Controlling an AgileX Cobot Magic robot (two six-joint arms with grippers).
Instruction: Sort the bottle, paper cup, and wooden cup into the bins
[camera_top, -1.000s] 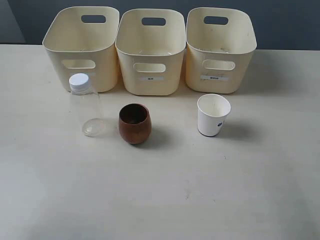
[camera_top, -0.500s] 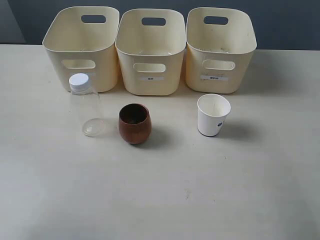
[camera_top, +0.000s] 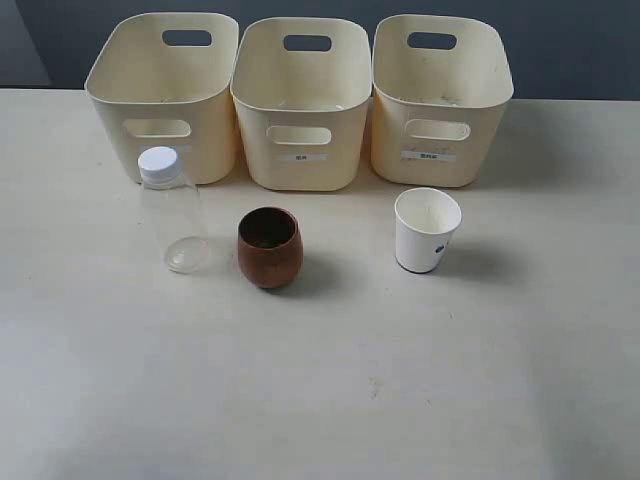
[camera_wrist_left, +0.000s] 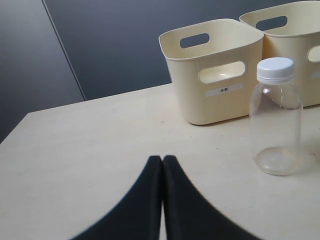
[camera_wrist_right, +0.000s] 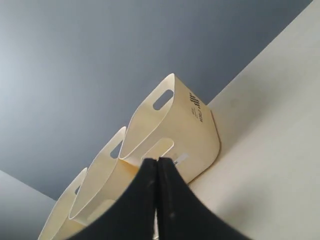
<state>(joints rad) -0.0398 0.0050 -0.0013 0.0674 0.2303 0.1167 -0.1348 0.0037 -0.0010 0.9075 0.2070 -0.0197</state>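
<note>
The clear bottle (camera_top: 172, 212) with a white cap stands upright on the table before the left bin (camera_top: 165, 92); it also shows in the left wrist view as the bottle (camera_wrist_left: 276, 120). The reddish-brown wooden cup (camera_top: 269, 247) stands in front of the middle bin (camera_top: 301, 100). The white paper cup (camera_top: 426, 230) stands before the right bin (camera_top: 438, 95). Neither arm shows in the exterior view. My left gripper (camera_wrist_left: 162, 158) is shut and empty, well short of the bottle. My right gripper (camera_wrist_right: 157, 160) is shut and empty, facing the bins (camera_wrist_right: 177, 125).
The three bins stand in a row at the back of the pale table (camera_top: 320, 380), against a dark wall. The left wrist view shows the left bin (camera_wrist_left: 215, 70) with a label on its front, and a second bin (camera_wrist_left: 295, 40) beside it.
</note>
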